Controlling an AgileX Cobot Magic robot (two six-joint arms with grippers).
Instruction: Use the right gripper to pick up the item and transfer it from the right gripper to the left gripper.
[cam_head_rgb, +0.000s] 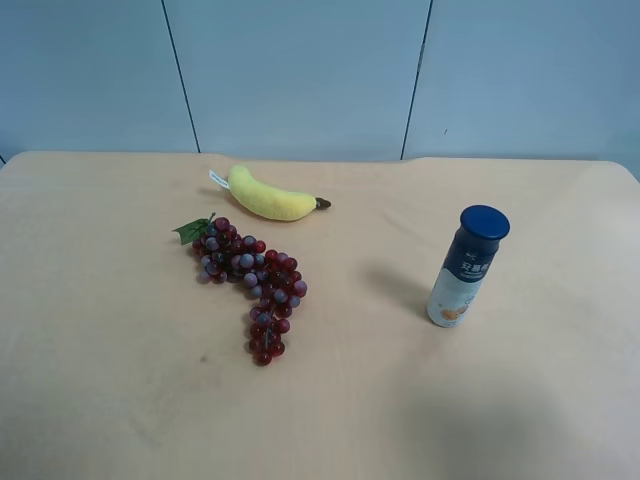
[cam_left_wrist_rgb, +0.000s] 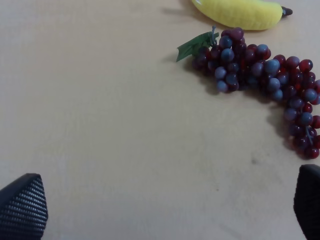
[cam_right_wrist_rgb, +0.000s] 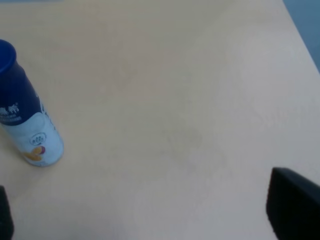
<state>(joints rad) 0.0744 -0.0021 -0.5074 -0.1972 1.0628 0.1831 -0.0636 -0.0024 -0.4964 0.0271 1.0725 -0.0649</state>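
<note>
1. The bottle (cam_head_rgb: 468, 268) stands upright, cap on, toward the counter (cam_head_rgb: 100, 400) edge at the exterior high view's right. We take it as the item.
2. Nothing is gripped, so we judge the pick-up not yet begun.
3. Next, we reckon, the right end effector (cam_right_wrist_rgb: 150, 220) must line up on the bottle's body and close.
4. That end effector is spread wide and empty, with the bottle outside its gap.
5. The left end effector (cam_left_wrist_rgb: 165, 210) is wide and empty too, near the grapes (cam_left_wrist_rgb: 260, 75) and banana (cam_left_wrist_rgb: 240, 12).
</note>
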